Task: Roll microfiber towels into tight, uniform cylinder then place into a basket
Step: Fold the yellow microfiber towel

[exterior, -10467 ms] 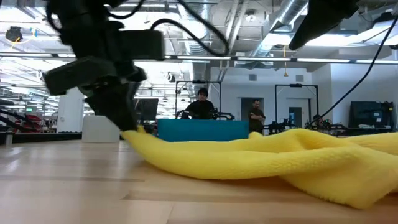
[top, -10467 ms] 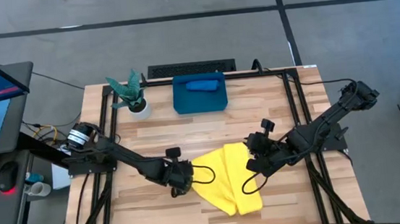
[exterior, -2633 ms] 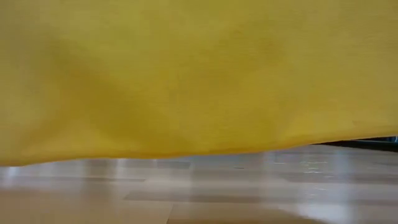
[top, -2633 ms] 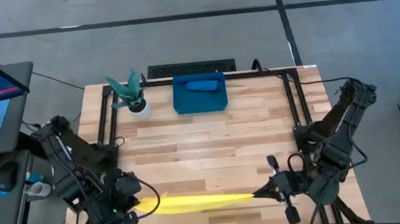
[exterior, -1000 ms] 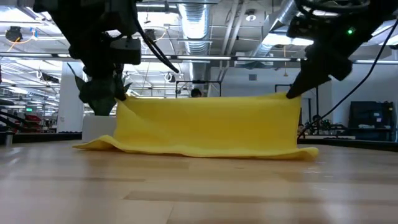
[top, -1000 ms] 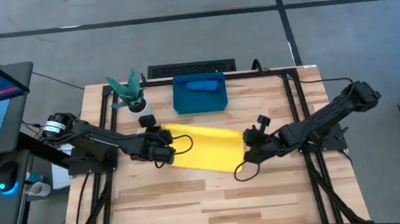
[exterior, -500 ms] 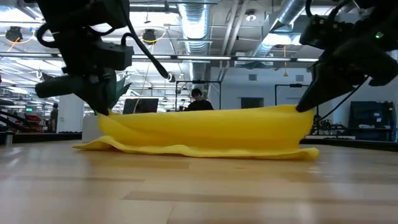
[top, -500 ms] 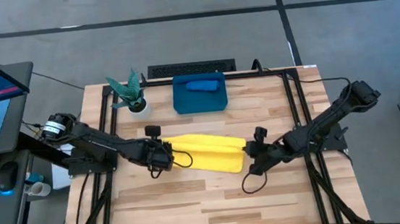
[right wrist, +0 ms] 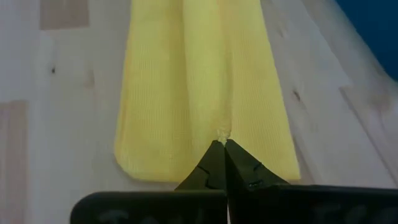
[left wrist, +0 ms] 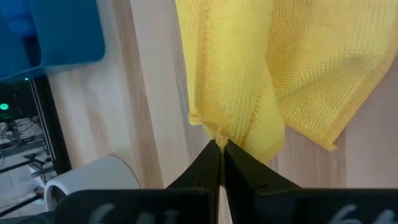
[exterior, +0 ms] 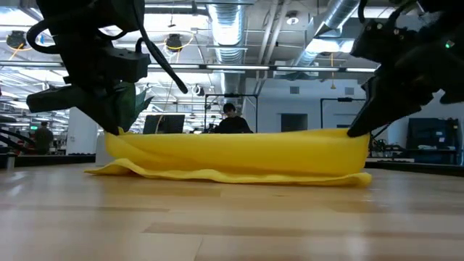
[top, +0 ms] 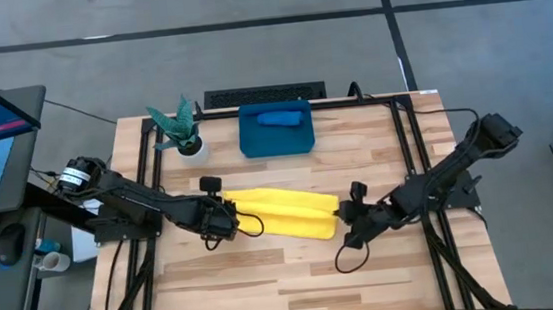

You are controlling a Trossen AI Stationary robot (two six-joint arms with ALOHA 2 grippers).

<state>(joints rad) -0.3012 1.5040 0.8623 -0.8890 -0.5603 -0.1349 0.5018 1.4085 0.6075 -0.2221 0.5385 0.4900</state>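
Two claws: both at work, one at each end of the yellow towel (top: 280,213).
Left claw (top: 224,220): clenched on a pinch of the towel's left end; in its wrist view the fingers (left wrist: 208,163) meet with a tuft of yellow cloth nipped between the tips.
Yellow towel: mid-table, stretched lengthwise between the claws, top edge held up, lower edge trailing on the table (top: 297,274) in the low view.
Handling: soft, light, limp; sags and folds wherever unsupported; probably rolls unevenly unless kept taut at both ends.
Hold: corners or end edges, as now; a thin pinch looks enough for so light a cloth, though likely to slip under a hard pull.
Texture: fine looped weave, matte, stitched hem along the border; long creases running end to end.
Right claw (top: 348,225): clenched on the towel's right end, tips (right wrist: 219,155) closed on a small pucker of cloth.
Blue towel (top: 278,118): rolled into a short cylinder, already lying inside the basket (top: 252,143).
Basket: shallow teal plastic, smooth, low walls, at the table's far edge, well apart from the yellow towel.
Table: pale wood planks, smooth, visible grain.
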